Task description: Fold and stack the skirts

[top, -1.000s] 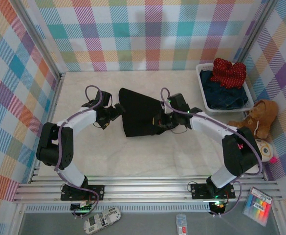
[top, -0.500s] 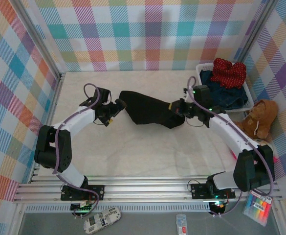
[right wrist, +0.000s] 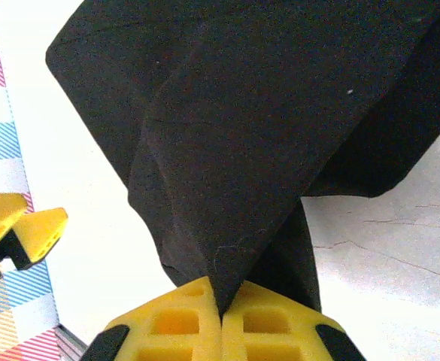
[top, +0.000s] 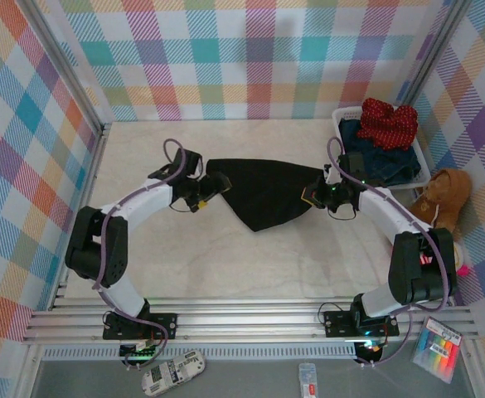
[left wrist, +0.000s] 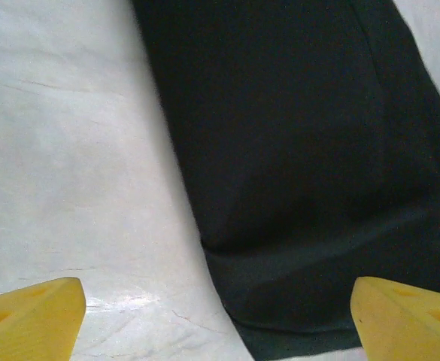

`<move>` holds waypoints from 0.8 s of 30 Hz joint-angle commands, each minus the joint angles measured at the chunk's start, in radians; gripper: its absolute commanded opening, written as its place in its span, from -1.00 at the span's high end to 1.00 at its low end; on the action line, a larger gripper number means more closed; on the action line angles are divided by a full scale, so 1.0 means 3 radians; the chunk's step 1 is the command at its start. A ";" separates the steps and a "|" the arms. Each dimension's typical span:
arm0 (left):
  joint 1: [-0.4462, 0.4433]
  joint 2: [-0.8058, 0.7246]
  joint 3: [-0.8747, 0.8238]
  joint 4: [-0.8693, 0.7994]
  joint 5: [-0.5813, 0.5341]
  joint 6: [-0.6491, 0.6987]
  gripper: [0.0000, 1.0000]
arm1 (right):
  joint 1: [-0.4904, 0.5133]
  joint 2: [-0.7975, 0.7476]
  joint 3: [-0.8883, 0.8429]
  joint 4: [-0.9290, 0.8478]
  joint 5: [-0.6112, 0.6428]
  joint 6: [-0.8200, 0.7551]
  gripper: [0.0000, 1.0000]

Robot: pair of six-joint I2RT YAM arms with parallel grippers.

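The plain black skirt [top: 267,195] lies stretched across the middle of the table. My right gripper [top: 312,193] is shut on its right end, and in the right wrist view the cloth fans up out of the pinched yellow fingertips [right wrist: 221,301]. My left gripper [top: 213,186] is at the skirt's left corner, open. In the left wrist view its fingers [left wrist: 31,316] stand far apart over the black skirt's hem [left wrist: 302,226], and I cannot tell whether they touch the cloth. A red dotted skirt [top: 387,123] lies on dark blue denim [top: 383,166] in the basket.
The white slatted basket [top: 341,149] stands at the back right against the plaid wall. A brown teddy bear [top: 441,199] sits just in front of it by the right wall. Bare table stretches in front of the black skirt to the aluminium rails [top: 242,319].
The right gripper has dragged the black skirt's end to the right, drawing the cloth out to a wide spread. The left gripper has followed rightward to the left corner.
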 commanded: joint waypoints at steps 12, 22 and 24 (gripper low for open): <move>-0.0817 -0.0563 0.0216 0.0294 -0.0383 0.2355 -1.00 | 0.0033 -0.0303 0.1587 -0.0605 -0.0657 -0.0313 1.00; -0.0818 -0.0452 0.0667 -0.0160 0.0064 0.2652 -1.00 | 0.0181 -0.0155 0.2414 -0.0476 -0.0685 0.0014 1.00; -0.0818 -0.0462 0.0661 -0.0108 0.0140 0.2627 -1.00 | 0.0270 -0.0090 0.2559 -0.0499 -0.0680 -0.0002 1.00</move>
